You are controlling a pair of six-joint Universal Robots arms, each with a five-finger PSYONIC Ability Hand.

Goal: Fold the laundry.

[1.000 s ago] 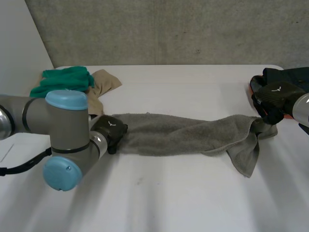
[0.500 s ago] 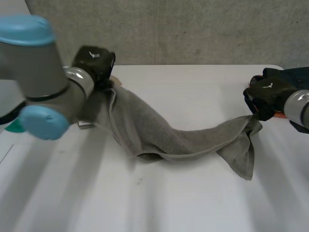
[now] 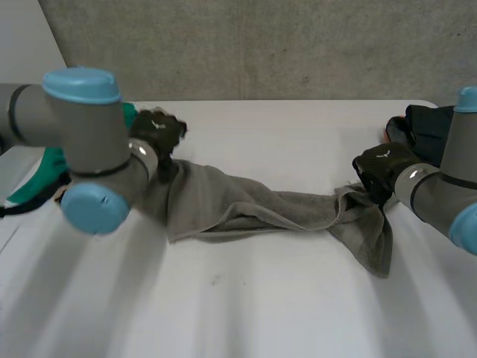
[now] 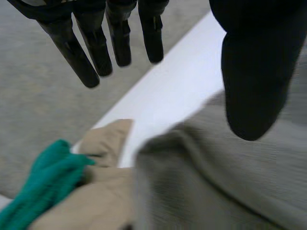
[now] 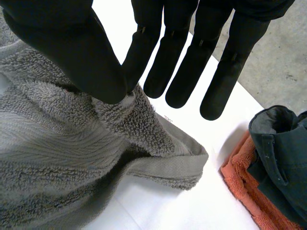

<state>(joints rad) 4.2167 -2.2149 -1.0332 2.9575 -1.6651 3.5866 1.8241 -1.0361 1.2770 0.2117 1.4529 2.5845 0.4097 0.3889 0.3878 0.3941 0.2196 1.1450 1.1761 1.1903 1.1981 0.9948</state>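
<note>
Grey towel [image 3: 246, 205] strung low across the worktop [image 3: 283, 298] between the two hands. Left end spread in a broad slack fold, right end bunched, with a flap trailing toward the near edge.

Left hand [image 3: 155, 133] at the towel's far left corner, open. In its wrist view, fingers [image 4: 96, 48] straight and spread, thumb well apart from them above the cloth, nothing pinched. Half a second ago carrying that end high off the worktop; now lower, with the end slumped flat.

Right hand [image 3: 380, 170] at the towel's right end, closed on it. Pinches a raised ridge of pile between thumb and nearest finger, other fingers straight alongside. Further in toward the middle than half a second ago, with more slack and crumple at that end. A full second back, towel drawn out straight and flat between the hands; now shorter and humped.

Green cloth [image 3: 37, 175] and beige cloth [image 4: 96, 191] just beyond the towel's left end, by the left arm. Dark garment [image 3: 425, 123] on orange cloth [image 5: 244, 177] near the right hand, apart from the towel.
</note>
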